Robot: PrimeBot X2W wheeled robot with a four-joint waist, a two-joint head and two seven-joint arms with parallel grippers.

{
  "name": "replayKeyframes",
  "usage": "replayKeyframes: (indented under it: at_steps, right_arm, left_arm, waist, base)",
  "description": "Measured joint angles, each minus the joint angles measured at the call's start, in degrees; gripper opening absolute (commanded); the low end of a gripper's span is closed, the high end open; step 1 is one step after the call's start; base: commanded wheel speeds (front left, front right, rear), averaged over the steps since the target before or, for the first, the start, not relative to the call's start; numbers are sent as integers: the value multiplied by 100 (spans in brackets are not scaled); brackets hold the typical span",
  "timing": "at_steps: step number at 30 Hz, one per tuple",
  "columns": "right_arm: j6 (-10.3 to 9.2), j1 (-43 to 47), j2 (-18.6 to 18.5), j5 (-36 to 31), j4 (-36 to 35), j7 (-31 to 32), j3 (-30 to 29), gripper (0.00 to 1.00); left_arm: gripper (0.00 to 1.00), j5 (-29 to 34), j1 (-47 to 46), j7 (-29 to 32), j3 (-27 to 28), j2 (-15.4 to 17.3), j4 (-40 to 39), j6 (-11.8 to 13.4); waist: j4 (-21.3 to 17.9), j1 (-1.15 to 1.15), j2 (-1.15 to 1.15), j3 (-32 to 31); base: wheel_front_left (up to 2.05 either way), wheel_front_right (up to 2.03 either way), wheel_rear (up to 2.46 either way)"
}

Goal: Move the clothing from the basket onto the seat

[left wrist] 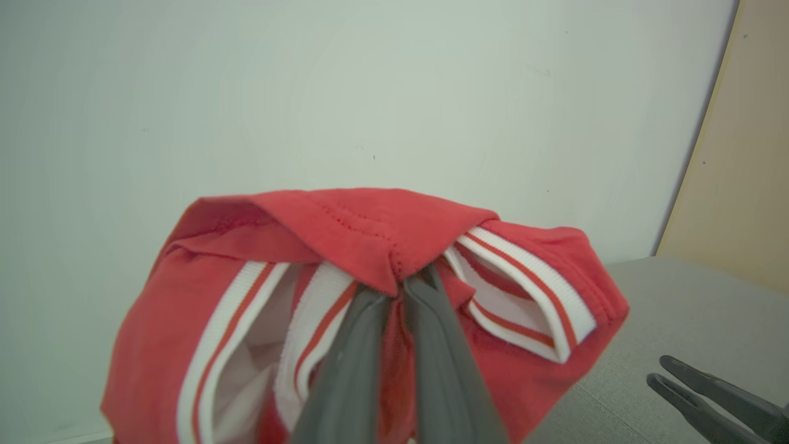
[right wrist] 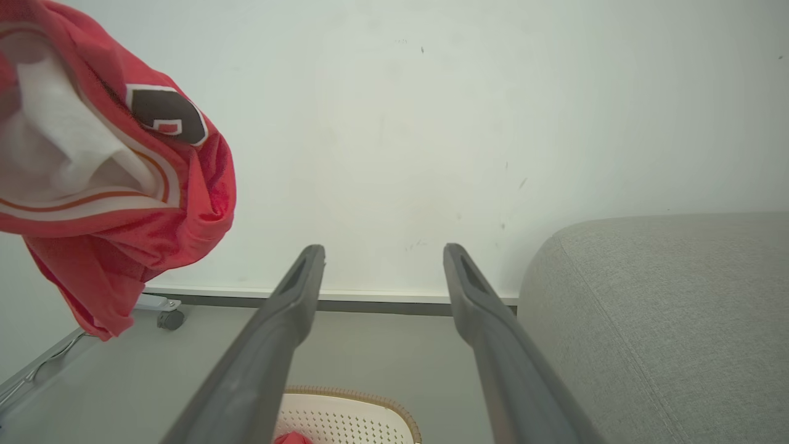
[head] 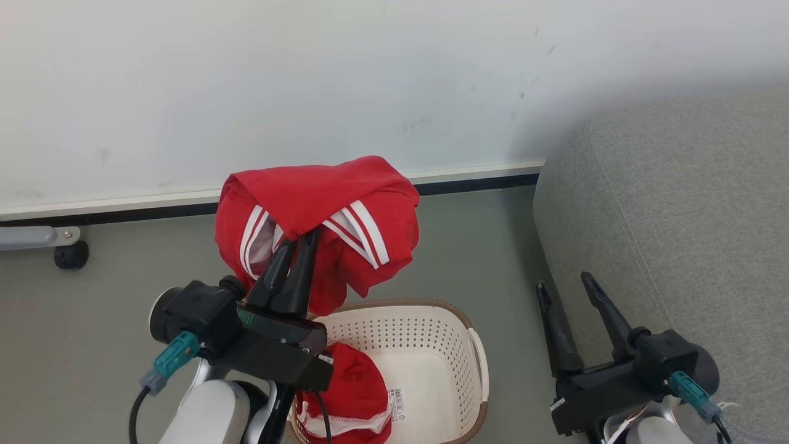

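Observation:
My left gripper is shut on a red garment with white stripes, lifted above the cream basket on the floor. Up close in the left wrist view, the fabric drapes over the closed fingers. The same garment hangs at the upper left of the right wrist view. A second red piece of clothing lies in the basket's left half. My right gripper stands open and empty beside the grey seat, to the right of the basket.
A pale wall with a dark baseboard runs behind. A grey metal leg on a black caster stands at the far left. Grey floor lies between the basket and the seat.

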Motion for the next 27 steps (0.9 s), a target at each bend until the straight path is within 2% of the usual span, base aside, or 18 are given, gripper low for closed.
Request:
replayKeyframes:
  at_steps: [5,11,17,27]
  right_arm:
    - [30,-8,23,0,-109,43,105,100]
    - [261,-76,191,1,-400,71,463,100]
    - [613,-263,328,51,-676,193,969,100]
    - [811,-685,444,57,-688,405,1653,100]
  left_arm:
    - [0,0,0,63,1,10,-80,7]
    - [0,0,-1,158,-1,14,-166,52]
    - [0,0,-5,243,-44,8,-203,53]
    - [0,0,-26,352,-80,12,-220,53]
  waist:
    - [13,0,0,15]
    - [33,0,0,28]
    - [71,0,0,43]
    - [196,0,0,111]
  base:
    - [0,0,0]
    - [0,0,0]
    - [0,0,0]
    - [0,0,0]
